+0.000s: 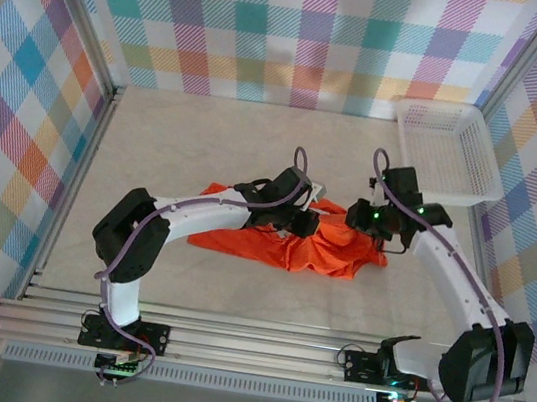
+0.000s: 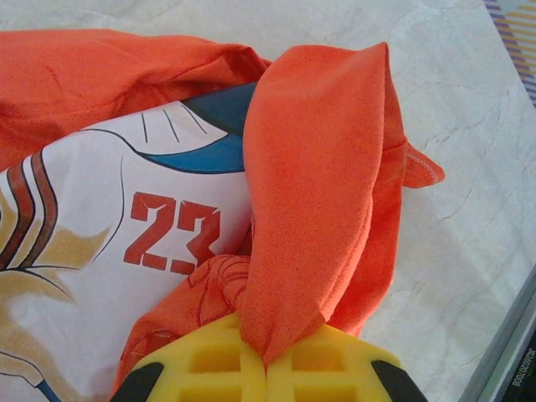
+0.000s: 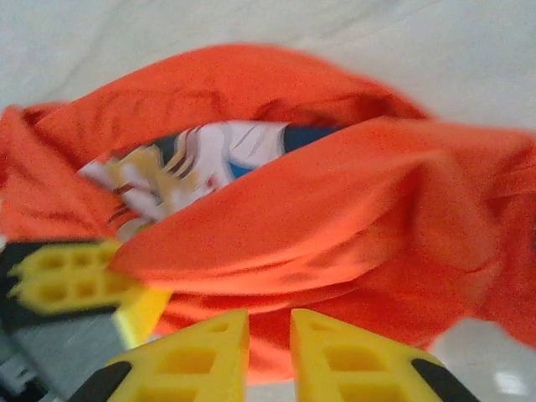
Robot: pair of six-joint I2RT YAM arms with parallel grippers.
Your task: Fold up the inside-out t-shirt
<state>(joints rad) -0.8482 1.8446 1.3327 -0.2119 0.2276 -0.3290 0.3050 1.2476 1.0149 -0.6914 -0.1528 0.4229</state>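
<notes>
That t-shirt (image 1: 277,248) looks light and floppy, so I'd grab it by a hem. The left hand (image 2: 266,360) pinches a fold, and the right hand (image 3: 270,335) is barely open.

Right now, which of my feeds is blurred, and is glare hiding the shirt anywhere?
Right wrist view: blurred, t-shirt and print smeared, right pincer soft. Left wrist view: sharp, print's number readable, fabric weave crisp at the left pincer. Top view: evenly lit, no glare on the t-shirt.
</notes>
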